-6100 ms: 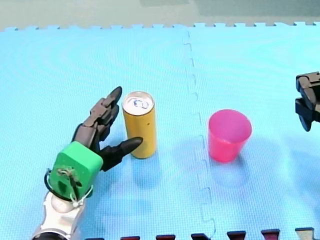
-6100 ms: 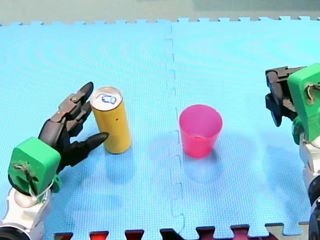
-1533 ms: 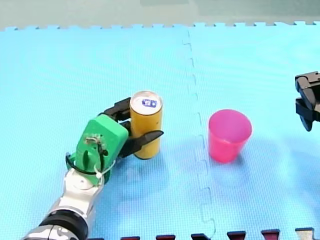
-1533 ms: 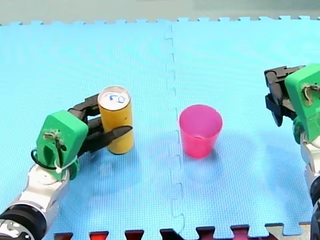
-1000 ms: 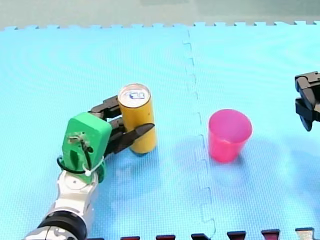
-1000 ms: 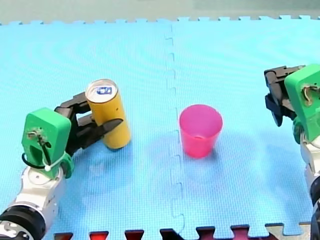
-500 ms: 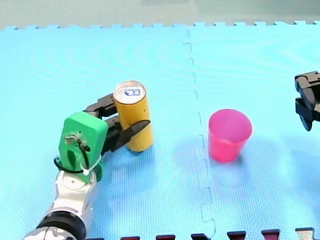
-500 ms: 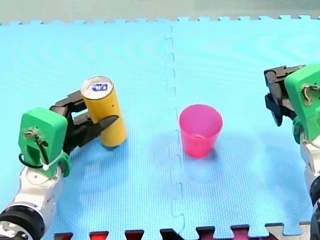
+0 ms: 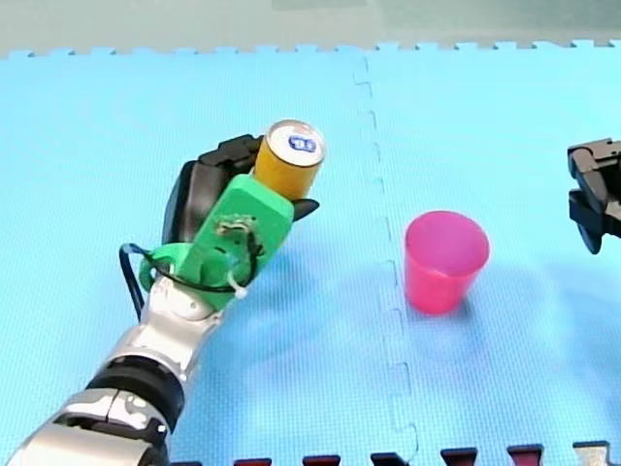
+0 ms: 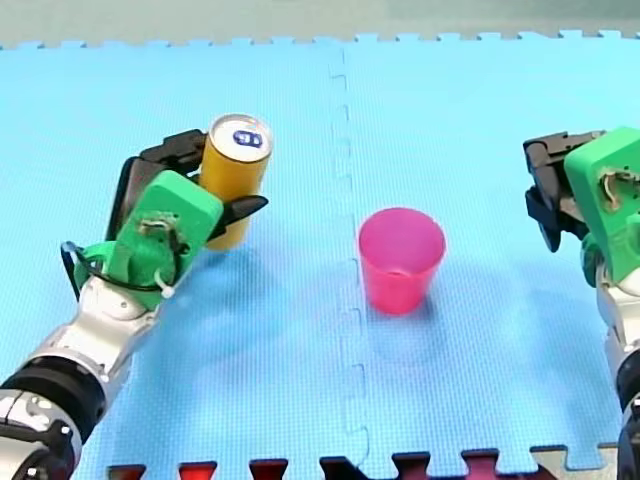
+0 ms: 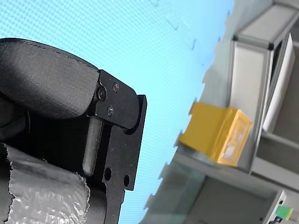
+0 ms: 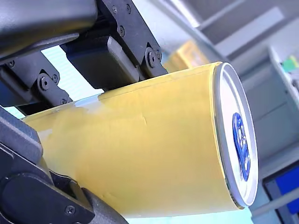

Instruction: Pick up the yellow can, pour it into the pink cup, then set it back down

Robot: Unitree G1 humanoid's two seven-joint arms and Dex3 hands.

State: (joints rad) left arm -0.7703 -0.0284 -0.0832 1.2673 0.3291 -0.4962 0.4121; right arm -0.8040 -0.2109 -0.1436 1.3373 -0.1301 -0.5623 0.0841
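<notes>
**Can gripped**

Head views: left robot hand wraps yellow can at 10 o'clock, long axis near upright, top leaning toward 1 o'clock. Right robot hand at 3 o'clock, can't tell its grip. Second wrist view: fingers clamp the can's side.

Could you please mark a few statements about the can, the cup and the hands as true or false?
The left hand grips the yellow can. True.
The can stands upright on the blue mat. False: it is tilted in the left hand.
The pink cup lies on its side. False: it stands upright.
The right hand holds nothing, at the mat's right edge. True.
</notes>
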